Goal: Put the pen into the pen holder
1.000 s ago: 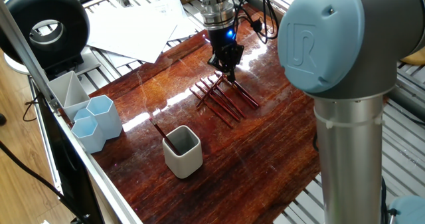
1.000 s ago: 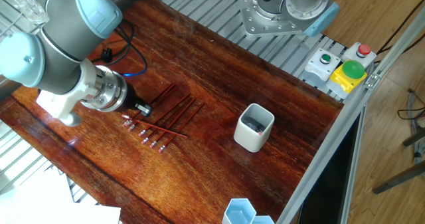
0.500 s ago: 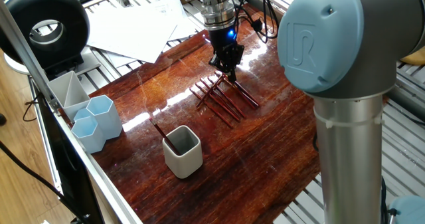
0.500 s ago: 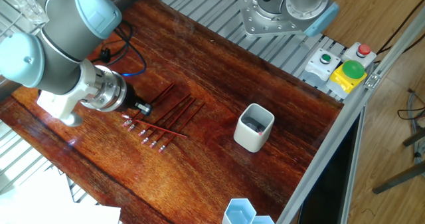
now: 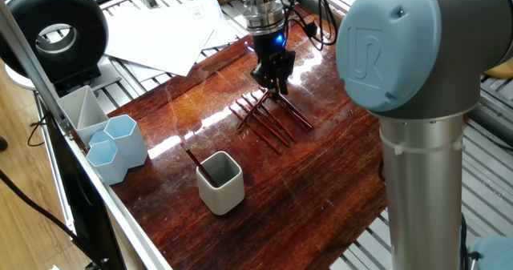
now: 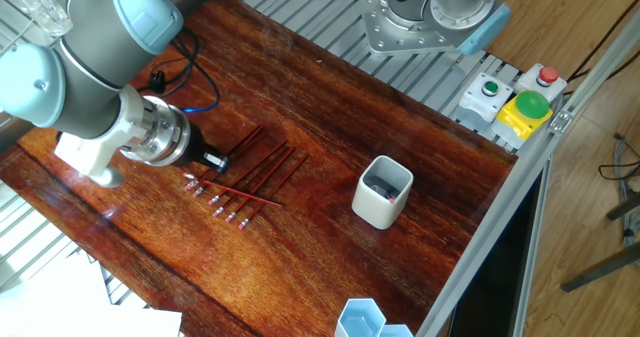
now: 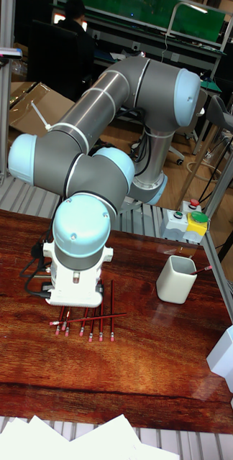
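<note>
Several thin red pens (image 5: 268, 119) (image 6: 262, 167) (image 7: 91, 320) lie side by side on the dark wooden table, with one more lying across them. My gripper (image 5: 276, 82) (image 6: 216, 161) points down at the far end of this row, right over the pens. I cannot tell if its dark fingers grip a pen. In the tall fixed view the arm's wrist hides the gripper. The off-white pen holder (image 5: 220, 182) (image 6: 383, 192) (image 7: 176, 279) stands apart from the row. One red pen (image 5: 192, 155) (image 7: 203, 269) leans out of it.
Pale blue hexagonal cups (image 5: 119, 146) and a grey compartment tray (image 5: 80, 110) sit at the table's edge. White paper sheets (image 5: 164, 34) lie beyond the wood. A button box (image 6: 515, 102) is mounted near the arm's base (image 6: 425, 17).
The gripper and wrist have shifted very slightly above the pen row. The pens and the pen holder have not moved.
</note>
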`<action>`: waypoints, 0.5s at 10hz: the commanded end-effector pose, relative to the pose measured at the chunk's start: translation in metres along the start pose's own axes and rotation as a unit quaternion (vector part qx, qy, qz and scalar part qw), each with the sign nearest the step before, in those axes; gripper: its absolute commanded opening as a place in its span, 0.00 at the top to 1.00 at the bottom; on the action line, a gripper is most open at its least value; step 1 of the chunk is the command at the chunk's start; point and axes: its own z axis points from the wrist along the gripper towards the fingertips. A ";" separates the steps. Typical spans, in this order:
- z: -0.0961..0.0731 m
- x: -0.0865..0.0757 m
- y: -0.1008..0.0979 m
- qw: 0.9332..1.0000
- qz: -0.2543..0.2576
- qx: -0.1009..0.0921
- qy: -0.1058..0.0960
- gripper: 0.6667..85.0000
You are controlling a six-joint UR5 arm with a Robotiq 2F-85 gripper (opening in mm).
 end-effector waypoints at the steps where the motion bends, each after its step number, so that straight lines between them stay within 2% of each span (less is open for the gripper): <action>1: 0.001 -0.006 0.002 1.000 0.001 -0.008 -0.008 0.21; 4: 0.008 -0.014 -0.003 1.000 0.020 -0.006 -0.013 0.26; 5: 0.009 -0.018 -0.005 0.999 0.029 -0.004 -0.019 0.31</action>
